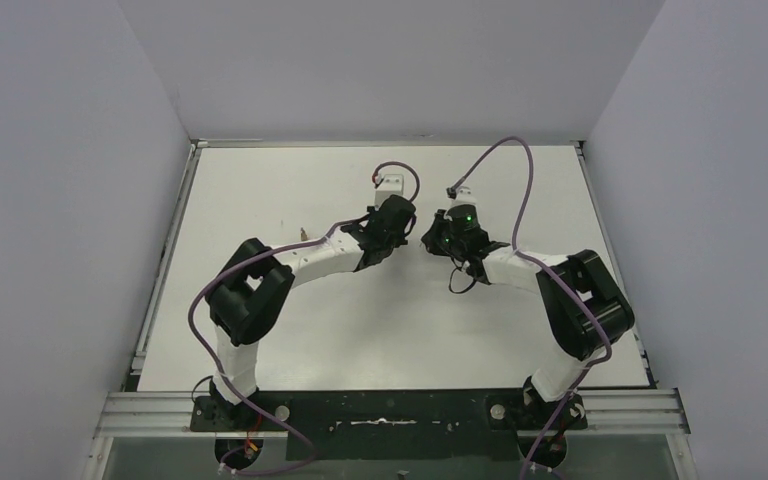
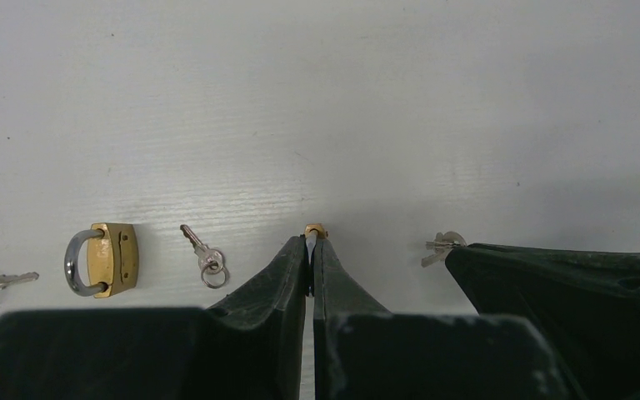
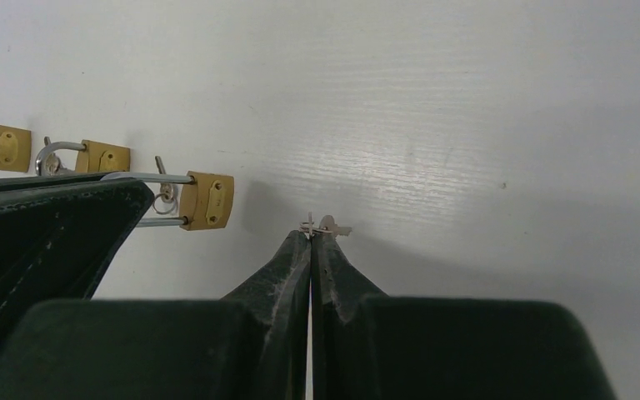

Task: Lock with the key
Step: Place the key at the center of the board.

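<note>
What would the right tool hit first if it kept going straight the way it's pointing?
Most likely the bare table: nothing lies ahead of the right tool, shut on the key. The nearest padlock sits off to the left of that line, though depth is hard to judge.

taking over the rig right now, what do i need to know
Left gripper: shut on the padlock, gripping its shackle side.
Right gripper: shut on the key; the key sits beside the padlock, not touching it.
Spare padlocks and loose keys lie on the table.
Done: padlock and key both gripped.
Left: bring the key to the keyhole, push it in, turn to lock.
</note>
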